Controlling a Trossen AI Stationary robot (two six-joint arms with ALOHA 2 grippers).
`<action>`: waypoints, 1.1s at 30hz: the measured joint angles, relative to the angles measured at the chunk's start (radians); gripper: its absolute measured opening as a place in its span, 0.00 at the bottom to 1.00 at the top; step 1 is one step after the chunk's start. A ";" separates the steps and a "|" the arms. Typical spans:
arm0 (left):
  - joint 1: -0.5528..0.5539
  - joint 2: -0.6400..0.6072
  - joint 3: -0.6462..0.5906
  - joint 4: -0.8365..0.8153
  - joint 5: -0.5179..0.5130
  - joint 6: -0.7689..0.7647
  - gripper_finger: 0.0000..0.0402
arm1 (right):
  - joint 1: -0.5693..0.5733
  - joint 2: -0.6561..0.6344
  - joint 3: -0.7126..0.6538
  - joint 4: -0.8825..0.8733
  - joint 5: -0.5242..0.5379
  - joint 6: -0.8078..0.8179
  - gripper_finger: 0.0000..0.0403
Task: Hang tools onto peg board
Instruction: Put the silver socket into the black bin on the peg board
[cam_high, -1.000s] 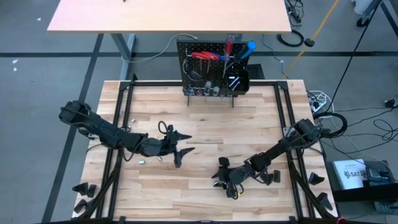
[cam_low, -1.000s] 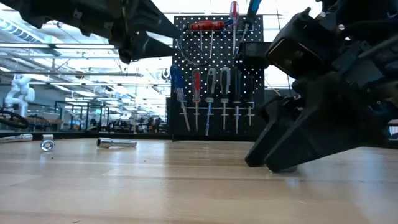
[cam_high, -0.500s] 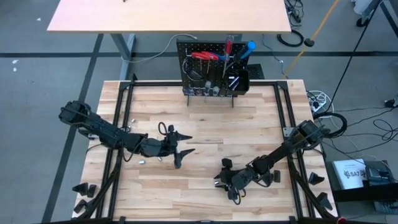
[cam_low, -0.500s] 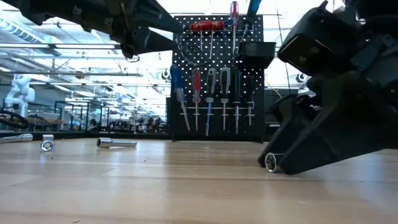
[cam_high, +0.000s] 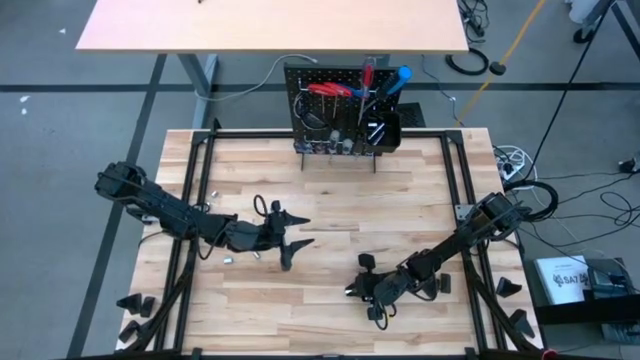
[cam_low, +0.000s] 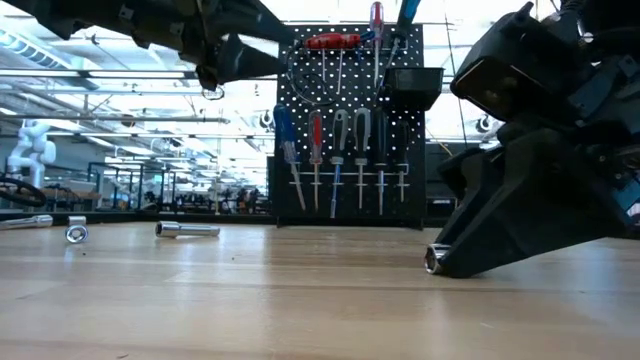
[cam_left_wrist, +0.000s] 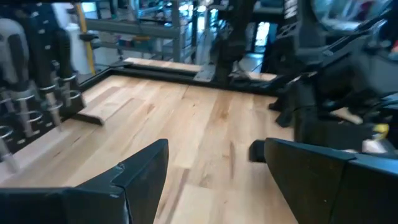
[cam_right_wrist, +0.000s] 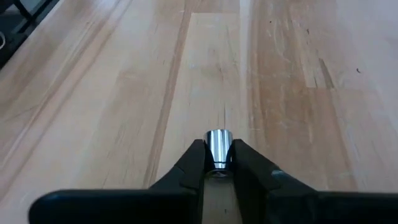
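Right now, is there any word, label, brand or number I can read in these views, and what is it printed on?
White box with dark lettering on the floor right of the table: too small to read.
White marks on dark equipment in the left wrist view: cut off, unreadable.
Nothing else carries text.

Even overhead light, soft shadows; low view backlit by bright windows; left wrist view blurred throughout.

Only two pieces of lettering show: in the high view, dark print on a white box (cam_high: 566, 276) lying on the floor beside the desk's right edge, too small to read; and in the left wrist view, white lettering on the dark arm, cut off. Nothing else bears legible text, numbers or signs.
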 joint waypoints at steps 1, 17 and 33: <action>0.000 0.000 0.000 0.012 0.016 0.001 0.68 | -0.004 -0.018 -0.001 -0.009 -0.004 -0.011 0.11; -0.067 0.042 0.068 0.090 0.311 0.708 0.68 | -0.205 -0.474 -0.004 -0.019 -0.177 -0.123 0.11; -0.066 0.303 0.311 0.010 0.218 1.164 0.68 | -0.249 -0.487 -0.004 0.030 -0.296 -0.059 0.11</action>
